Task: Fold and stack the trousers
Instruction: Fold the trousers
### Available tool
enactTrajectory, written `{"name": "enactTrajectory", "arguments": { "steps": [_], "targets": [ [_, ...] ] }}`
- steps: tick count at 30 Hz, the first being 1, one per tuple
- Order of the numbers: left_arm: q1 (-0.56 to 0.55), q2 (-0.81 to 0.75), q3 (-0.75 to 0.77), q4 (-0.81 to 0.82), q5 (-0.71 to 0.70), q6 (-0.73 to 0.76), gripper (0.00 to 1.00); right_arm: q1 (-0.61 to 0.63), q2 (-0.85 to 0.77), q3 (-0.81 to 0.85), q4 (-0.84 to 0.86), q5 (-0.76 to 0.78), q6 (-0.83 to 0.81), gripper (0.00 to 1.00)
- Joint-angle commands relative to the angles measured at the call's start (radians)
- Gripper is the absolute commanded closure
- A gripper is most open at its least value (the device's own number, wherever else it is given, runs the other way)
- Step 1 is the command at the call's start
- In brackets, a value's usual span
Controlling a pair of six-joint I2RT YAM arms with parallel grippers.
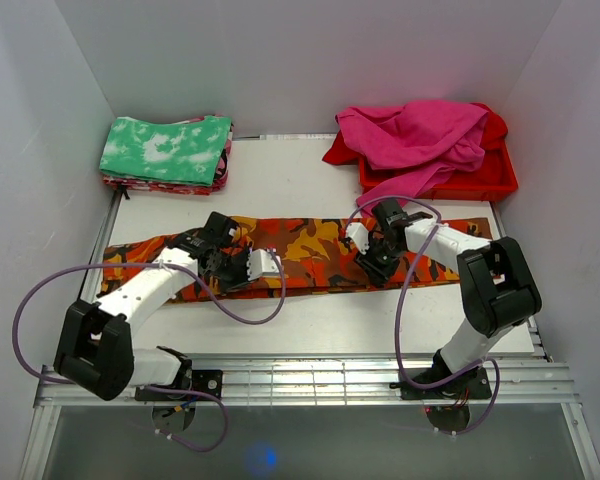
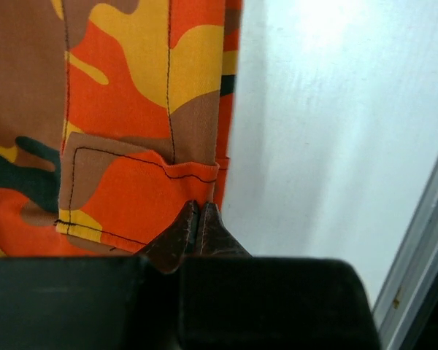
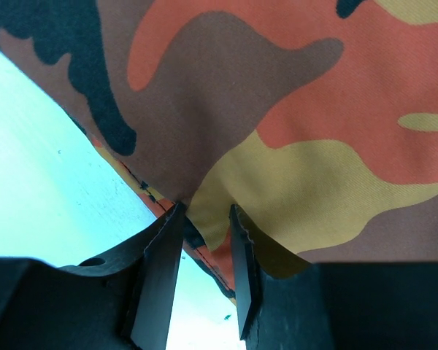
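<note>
Red bin [image 1: 485, 180] holds magenta garments [image 1: 420, 135] — only the left gripper pinches the trousers [image 1: 310, 250]

I see two arms built alike: white link shells, chunky black joint housings, black wrists. A purple cable loops loosely off each arm. The left tool [image 2: 198, 230] has dark brown, textured, pointed fingers; the right tool [image 3: 204, 248] has flat black blades.

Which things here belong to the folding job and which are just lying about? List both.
Job: the trousers, left gripper, right gripper.

Lying about: green-and-white folded cloth, magenta garment, red tray.
</note>
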Motion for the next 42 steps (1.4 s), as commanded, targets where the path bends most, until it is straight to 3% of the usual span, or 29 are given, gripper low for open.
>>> {"name": "enactTrajectory", "arguments": {
  "steps": [1, 4, 12, 14, 18, 22, 24, 27, 31, 36, 38, 42],
  "targets": [
    [-0.001, -0.015, -0.004, -0.160, 0.049, 0.055, 1.00, -0.009, 0.105, -0.047, 0.046, 0.078, -0.011, 0.62],
    [-0.001, 0.050, -0.044, -0.130, 0.020, 0.041, 1.00, -0.009, 0.104, -0.047, 0.043, 0.083, -0.009, 0.62],
    [0.015, 0.228, -0.136, 0.142, -0.132, -0.054, 0.99, -0.040, 0.076, -0.087, 0.022, 0.127, -0.040, 0.62],
    [0.025, 0.226, -0.138, 0.154, -0.133, -0.068, 0.91, -0.058, 0.070, -0.119, 0.017, 0.139, -0.055, 0.62],
    [0.030, 0.094, -0.114, 0.085, -0.047, -0.079, 0.59, -0.078, 0.058, -0.177, 0.019, 0.182, -0.092, 0.63],
    [0.042, -0.048, -0.031, 0.030, 0.000, -0.195, 0.44, -0.092, 0.032, -0.228, 0.009, 0.199, -0.115, 0.64],
    [0.085, -0.070, 0.005, 0.022, -0.012, -0.253, 0.41, -0.092, 0.009, -0.253, -0.006, 0.202, -0.127, 0.67],
    [0.255, -0.050, 0.074, 0.007, 0.014, -0.347, 0.35, -0.093, -0.040, -0.282, -0.031, 0.222, -0.157, 0.68],
    [0.571, 0.048, 0.132, 0.031, -0.007, -0.419, 0.35, -0.116, -0.067, -0.288, -0.029, 0.267, -0.192, 0.64],
    [0.696, 0.182, 0.120, 0.056, -0.089, -0.444, 0.37, -0.120, -0.061, -0.101, -0.108, 0.137, -0.131, 0.26],
    [0.736, 0.225, 0.114, 0.073, -0.128, -0.462, 0.40, -0.120, -0.030, -0.012, -0.132, 0.112, -0.108, 0.21],
    [0.802, 0.370, 0.088, 0.093, -0.178, -0.459, 0.48, -0.124, 0.083, -0.009, -0.104, 0.176, -0.103, 0.21]
  ]
}}
